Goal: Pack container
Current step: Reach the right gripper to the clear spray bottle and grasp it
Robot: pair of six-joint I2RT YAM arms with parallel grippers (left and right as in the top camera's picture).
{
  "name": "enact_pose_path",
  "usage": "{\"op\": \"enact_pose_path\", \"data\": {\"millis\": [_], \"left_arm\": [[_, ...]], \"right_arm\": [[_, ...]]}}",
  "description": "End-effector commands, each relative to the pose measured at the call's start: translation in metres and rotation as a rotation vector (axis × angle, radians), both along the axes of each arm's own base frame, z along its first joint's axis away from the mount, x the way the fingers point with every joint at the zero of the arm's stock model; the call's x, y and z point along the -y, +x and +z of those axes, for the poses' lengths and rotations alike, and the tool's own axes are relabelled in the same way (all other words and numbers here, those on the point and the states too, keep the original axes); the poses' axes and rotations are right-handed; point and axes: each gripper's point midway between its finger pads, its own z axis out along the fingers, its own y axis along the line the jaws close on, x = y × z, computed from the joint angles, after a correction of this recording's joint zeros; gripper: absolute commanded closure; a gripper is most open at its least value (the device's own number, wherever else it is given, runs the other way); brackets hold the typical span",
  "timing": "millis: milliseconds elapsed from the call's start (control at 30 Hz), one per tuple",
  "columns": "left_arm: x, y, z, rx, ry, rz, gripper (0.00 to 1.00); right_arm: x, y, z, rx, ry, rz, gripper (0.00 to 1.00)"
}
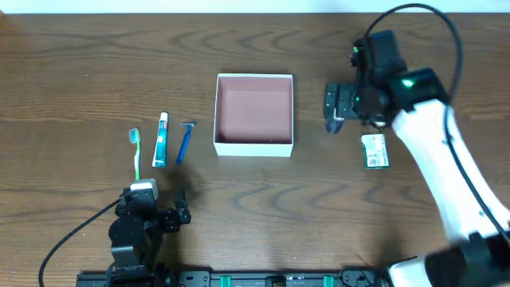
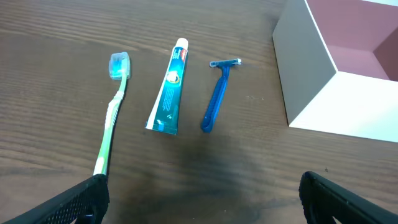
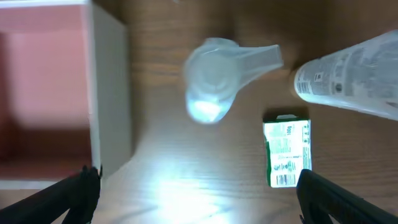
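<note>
Nothing has been packed: the container point(image 1: 254, 147) is seen empty, with toothbrush point(image 1: 136, 151), toothpaste tube point(image 1: 161, 139) and razor point(image 1: 185, 142) laid left of it, and a packet point(image 1: 374, 151), bottle point(image 3: 354, 78) and possibly a clear cap point(image 3: 217, 78) right of it. Both the left gripper point(image 2: 202, 186) and right gripper point(image 3: 196, 183) are held wide open, empty.

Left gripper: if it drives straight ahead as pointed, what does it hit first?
Probably the blue razor: its handle end lies nearest the centre line of the open left gripper, with the toothpaste tube just left of it. Depth is unclear.
</note>
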Motion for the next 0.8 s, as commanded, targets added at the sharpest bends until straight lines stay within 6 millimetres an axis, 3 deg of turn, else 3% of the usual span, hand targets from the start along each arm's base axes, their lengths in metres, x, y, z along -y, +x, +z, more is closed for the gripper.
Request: {"op": "enact_pose_path", "data": {"millis": [0,167,333,467,767], "left_arm": [[0.003,0.000,-0.003,-0.001,-0.008,-0.014,0.02],[0.003,0.000,-0.003,-0.001,-0.008,-0.014,0.02],[0.003,0.000,-0.003,-0.001,-0.008,-0.014,0.02],[0.003,0.000,-0.003,-0.001,-0.008,-0.014,0.02],[0.003,0.000,-0.003,-0.001,-0.008,-0.014,0.02]], "right_arm": [[0.007,0.012,-0.017,-0.018,-0.048,-0.074,0.01],[0.006,0.030,-0.047,-0.048,-0.046,-0.119,0.01],[0.007,0.042,-0.064,-0.053,-0.042,-0.142,0.02],[0.009,0.046,-0.064,-0.038,-0.050,-0.154,0.20],[0.008,0.056,-0.062,0.003,-0.046,-0.158,0.23]]}}
